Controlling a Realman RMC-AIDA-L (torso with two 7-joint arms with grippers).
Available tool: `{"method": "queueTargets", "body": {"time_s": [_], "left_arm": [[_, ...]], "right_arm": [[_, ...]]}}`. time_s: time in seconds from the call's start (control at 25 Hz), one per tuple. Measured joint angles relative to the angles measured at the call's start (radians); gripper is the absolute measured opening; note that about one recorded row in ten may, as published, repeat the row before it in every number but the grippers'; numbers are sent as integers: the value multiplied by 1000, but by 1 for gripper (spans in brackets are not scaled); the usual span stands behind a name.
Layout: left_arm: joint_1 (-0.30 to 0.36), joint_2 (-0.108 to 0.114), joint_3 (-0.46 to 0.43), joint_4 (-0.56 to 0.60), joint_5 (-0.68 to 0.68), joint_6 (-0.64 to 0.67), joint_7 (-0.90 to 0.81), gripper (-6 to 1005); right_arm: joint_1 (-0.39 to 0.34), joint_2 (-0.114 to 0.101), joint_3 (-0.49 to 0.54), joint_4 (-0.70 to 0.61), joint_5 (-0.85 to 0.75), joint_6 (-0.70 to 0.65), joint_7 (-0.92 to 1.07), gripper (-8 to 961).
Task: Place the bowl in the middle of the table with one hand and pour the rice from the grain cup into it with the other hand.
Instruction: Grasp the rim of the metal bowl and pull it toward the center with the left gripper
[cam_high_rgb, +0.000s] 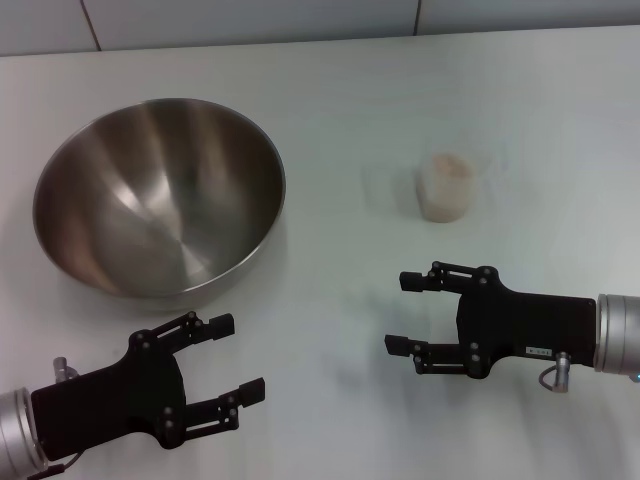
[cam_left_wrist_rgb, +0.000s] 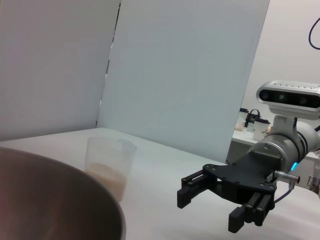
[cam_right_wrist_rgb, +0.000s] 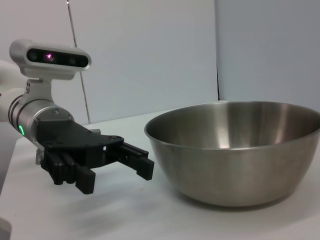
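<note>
The white surface (cam_high_rgb: 350, 100) carries everything. The bowl (cam_high_rgb: 160, 195) sits upright on its left part, nothing in it. The left end effector (cam_high_rgb: 230, 355) hovers just in front of the bowl, fingers spread wide, gripping nothing. The right end effector (cam_high_rgb: 402, 312) waits near the grain cup (cam_high_rgb: 445, 185), also wide apart. The cup stands upright holding rice (cam_high_rgb: 445, 166).

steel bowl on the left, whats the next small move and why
Probably the open left gripper should ease forward to the rim of the large round stainless-steel bowl. The bowl sits empty, left of centre and ungripped, while the rice-filled clear plastic cup waits beyond the open right gripper.
</note>
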Motion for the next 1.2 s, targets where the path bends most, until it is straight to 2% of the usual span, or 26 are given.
{"method": "queueTargets", "body": {"time_s": [1.2], "left_arm": [[1,0,3,-1,7,1,-1,826]], "right_arm": [[0,0,1,5,3,4,-22,774]]}}
